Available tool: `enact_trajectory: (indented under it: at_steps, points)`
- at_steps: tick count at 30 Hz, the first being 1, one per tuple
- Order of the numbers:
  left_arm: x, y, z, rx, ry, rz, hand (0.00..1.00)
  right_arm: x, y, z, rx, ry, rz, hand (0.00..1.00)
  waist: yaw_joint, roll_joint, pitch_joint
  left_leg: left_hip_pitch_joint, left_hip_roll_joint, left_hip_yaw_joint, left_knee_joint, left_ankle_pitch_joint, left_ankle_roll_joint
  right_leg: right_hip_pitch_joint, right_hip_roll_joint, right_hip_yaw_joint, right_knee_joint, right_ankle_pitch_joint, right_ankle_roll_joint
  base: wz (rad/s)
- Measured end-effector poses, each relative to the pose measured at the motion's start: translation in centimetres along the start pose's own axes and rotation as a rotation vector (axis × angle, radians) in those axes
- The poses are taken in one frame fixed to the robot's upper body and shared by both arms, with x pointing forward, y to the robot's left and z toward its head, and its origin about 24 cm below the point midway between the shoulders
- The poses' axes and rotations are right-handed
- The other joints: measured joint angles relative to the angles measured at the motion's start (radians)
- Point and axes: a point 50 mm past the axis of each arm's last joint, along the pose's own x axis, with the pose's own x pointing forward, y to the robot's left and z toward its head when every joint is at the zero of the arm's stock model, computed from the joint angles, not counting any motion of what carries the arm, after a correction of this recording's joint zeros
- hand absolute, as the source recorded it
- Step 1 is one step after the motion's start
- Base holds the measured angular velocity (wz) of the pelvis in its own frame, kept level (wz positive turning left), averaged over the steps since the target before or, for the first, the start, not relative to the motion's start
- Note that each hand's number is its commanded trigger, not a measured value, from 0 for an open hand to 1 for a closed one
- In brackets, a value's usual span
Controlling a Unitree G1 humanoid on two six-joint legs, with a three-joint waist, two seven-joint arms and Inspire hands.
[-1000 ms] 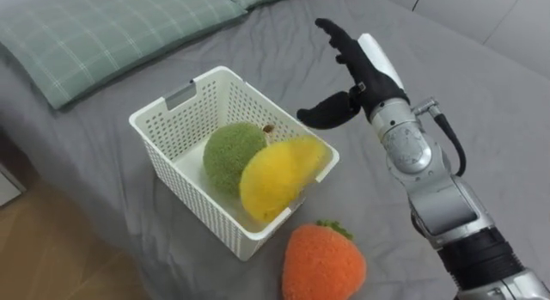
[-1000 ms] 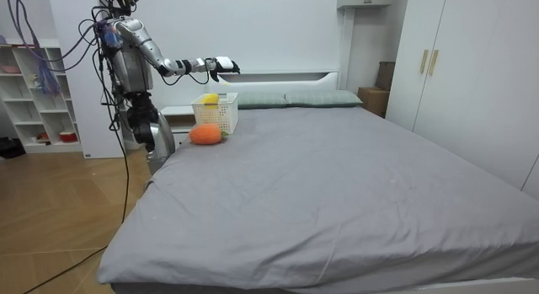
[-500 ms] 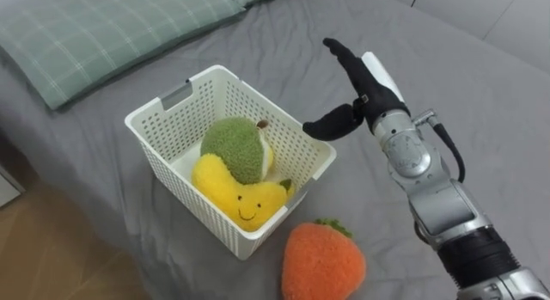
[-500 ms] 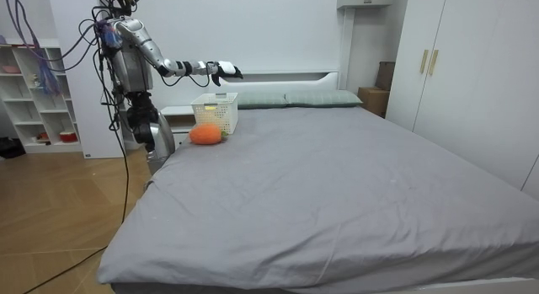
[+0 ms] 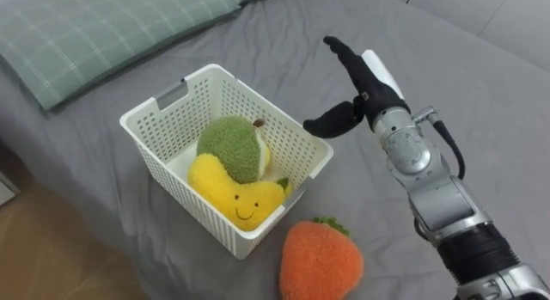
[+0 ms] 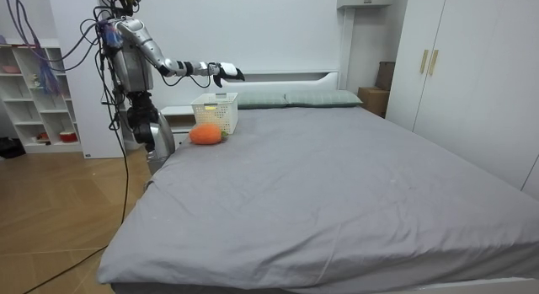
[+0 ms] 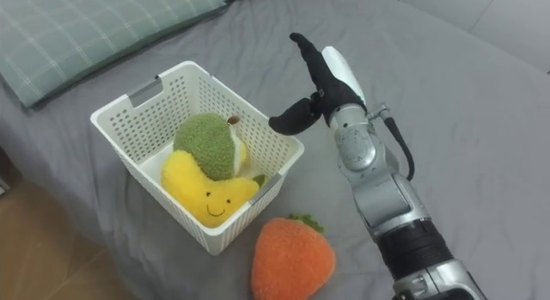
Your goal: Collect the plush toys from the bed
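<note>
Nearest the robot, an orange strawberry plush with a small green leaf tuft lies on the grey bed, just beside the near corner of the white basket and outside it. The basket, with perforated walls, sits upright on the sheet close to the bed's edge. Inside it, a yellow plush with a stitched smile rests against the near wall, and a round green plush lies just behind it, the two touching. Beyond the basket's far right corner, the right hand hovers above the sheet with its fingers stretched straight and the thumb spread apart toward the basket rim; it holds nothing and touches neither basket nor toys. Farther back on the left, a green checked pillow lies at the head of the bed. In the room view the robot stands upright at the side of the bed near its head, on the room view's left, its right arm reaching out level over the basket, with a white shelf behind it and a wardrobe across the bed.
</note>
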Motion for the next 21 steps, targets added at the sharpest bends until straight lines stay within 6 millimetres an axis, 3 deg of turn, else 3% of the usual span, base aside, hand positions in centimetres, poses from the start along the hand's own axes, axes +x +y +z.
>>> enact_trajectory:
  at_steps: [5, 11, 15, 21]
  points:
    - [0.0, 0.3, -0.2, 0.003, 0.006, 0.012, 0.00, 0.0, 0.1, 0.0, 0.139, 0.006, 0.014, 0.00, 0.000, -0.001, 0.0002, 0.004, 0.002, 0.014, 0.001, 0.000, 0.000, -0.004, 0.003, 0.039, 0.000, 0.000, 0.000, -0.07]
    - [-0.2, 0.1, -0.8, 0.001, 0.017, 0.008, 0.00, -0.2, -0.2, -1.4, 0.314, 0.051, -0.041, 0.00, -0.030, 0.020, 0.0100, 0.022, 0.002, 0.019, 0.004, -0.003, 0.003, 0.014, 0.001, 0.037, 0.000, 0.001, 0.002, -0.02]
    - [-0.4, -0.5, -1.7, -0.005, 0.041, 0.002, 0.00, -1.6, 0.0, -4.4, 0.408, 0.145, -0.080, 0.00, -0.040, 0.041, 0.0053, 0.028, 0.001, 0.031, 0.004, -0.007, 0.009, 0.014, -0.003, 0.048, 0.000, 0.006, 0.009, -0.10]
    - [-0.6, -0.9, -2.7, -0.026, 0.076, 0.008, 0.00, -3.3, 1.6, -8.7, 0.456, 0.321, -0.060, 0.00, -0.062, 0.073, -0.0133, 0.050, 0.009, 0.074, -0.003, -0.008, 0.011, 0.014, -0.002, 0.086, 0.001, 0.006, 0.010, -0.19]
